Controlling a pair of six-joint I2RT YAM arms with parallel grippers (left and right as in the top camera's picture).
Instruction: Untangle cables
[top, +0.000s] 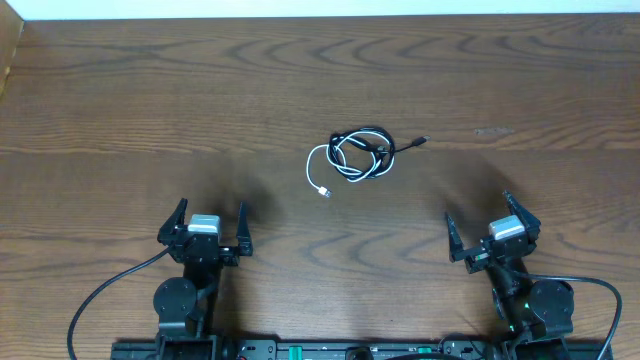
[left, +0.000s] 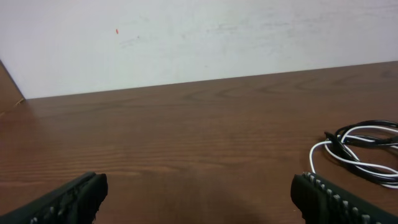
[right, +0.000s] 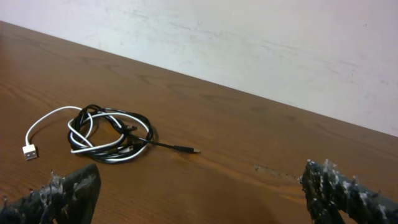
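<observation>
**Desk:** Where do the cables sit?

**Me:** From overhead I see the white cable (top: 311, 166) and the black cable (top: 365, 133) wound into one small bundle on the table (top: 150, 100). It lies a little right of centre and farther out than either hand. The loops overlap, and I can't tell which strand passes over which.

**Desk:** Any loose ends?

**Me:** Two. The white one curves out of the bundle to the left and back toward my side. It ends in a flat plug (silver-tipped in the right wrist view) lying on the wood. The black one pokes a short tail out to the right with a small plug at its tip, also flat on the table.

**Desk:** And your hands?

**Me:** The left hand (top: 211, 212) is near the front edge, left of the bundle, with its fingers spread wide and nothing between them. The right hand (top: 478, 208) is on the other side, right of the bundle, likewise wide apart and empty. Both are well apart from the cables — neither touches a strand.

**Desk:** What do the wrist cameras give?

**Me:** The left wrist shows bare wood between my fingertips, with the bundle at the right edge, partly cut off. The right wrist shows the whole bundle, up and left of the gap — behind the table's far edge is a pale wall (right: 249, 37).
</observation>
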